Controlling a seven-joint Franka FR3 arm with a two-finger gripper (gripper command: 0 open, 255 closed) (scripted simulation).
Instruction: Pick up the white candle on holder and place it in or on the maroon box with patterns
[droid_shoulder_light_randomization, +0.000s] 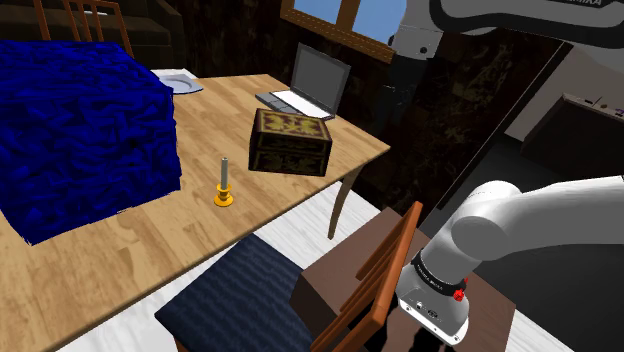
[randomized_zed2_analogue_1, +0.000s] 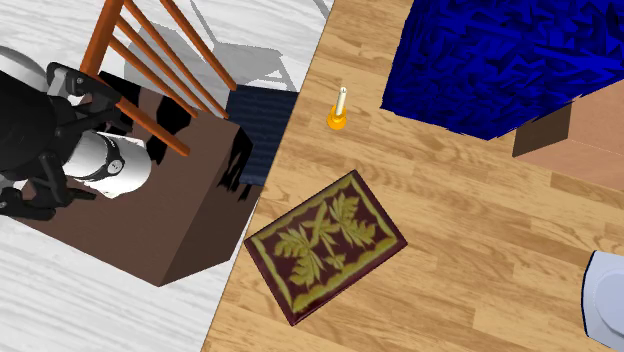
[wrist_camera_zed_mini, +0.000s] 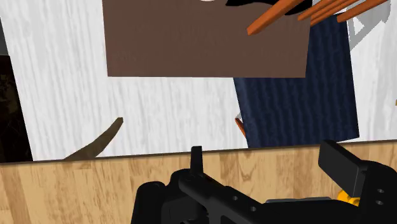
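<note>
Here the candle (droid_shoulder_light_randomization: 224, 176) stands upright on the table (droid_shoulder_light_randomization: 300, 195), its long axis vertical, near the patterned box (droid_shoulder_light_randomization: 290, 141); my gripper (wrist_camera_zed_mini: 268, 167) is spread apart, holding nothing.

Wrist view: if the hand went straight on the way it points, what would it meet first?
Probably the wooden table near its edge, close to the candle holder; the hand aims close to that edge, so depth is unclear.

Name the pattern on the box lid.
The box lid has gold-green leaves and a border on maroon, clearest in the second exterior view.
</note>
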